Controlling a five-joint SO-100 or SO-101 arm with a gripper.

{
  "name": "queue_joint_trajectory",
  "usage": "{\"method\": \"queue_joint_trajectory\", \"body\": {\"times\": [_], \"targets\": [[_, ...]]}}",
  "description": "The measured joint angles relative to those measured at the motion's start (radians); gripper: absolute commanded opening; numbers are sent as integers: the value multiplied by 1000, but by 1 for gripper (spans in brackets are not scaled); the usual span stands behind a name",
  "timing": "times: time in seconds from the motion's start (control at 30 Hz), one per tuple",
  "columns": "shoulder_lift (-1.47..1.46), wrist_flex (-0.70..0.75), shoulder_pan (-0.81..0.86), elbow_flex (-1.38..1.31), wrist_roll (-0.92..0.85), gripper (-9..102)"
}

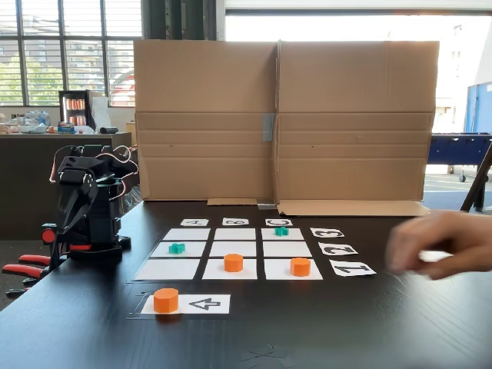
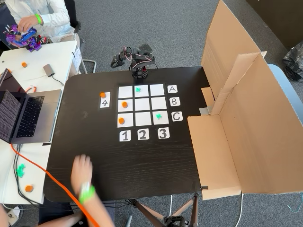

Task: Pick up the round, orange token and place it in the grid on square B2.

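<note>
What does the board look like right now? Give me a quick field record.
off-grid orange token: on the arrow card
square B2: bare
other orange tokens: B1, C1
green crosses: A2, C3
arm: folded at the table edge, row A side
person's hand: over the table, beyond the number cards
</note>
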Motion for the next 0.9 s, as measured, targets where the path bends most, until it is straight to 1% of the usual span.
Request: {"method": "queue_joint_trajectory", "body": {"times": [0.1,0.13,0.2,0.27,0.37,0.43,0.53,0.6,0.73,0.9], "targets": [[-138,40,-14,-137,0,24],[-175,58,-15,-181,0,27],[-239,95,-18,-249,0,32],[-357,161,-26,-325,0,36],[-488,265,-41,-508,0,40],[-578,324,-48,-623,0,45],[-704,411,-67,-801,0,47],[-779,443,-84,-910,2,50],[-931,463,-133,-1095,2,53],[-1103,466,-216,-1215,-46,56]]}}
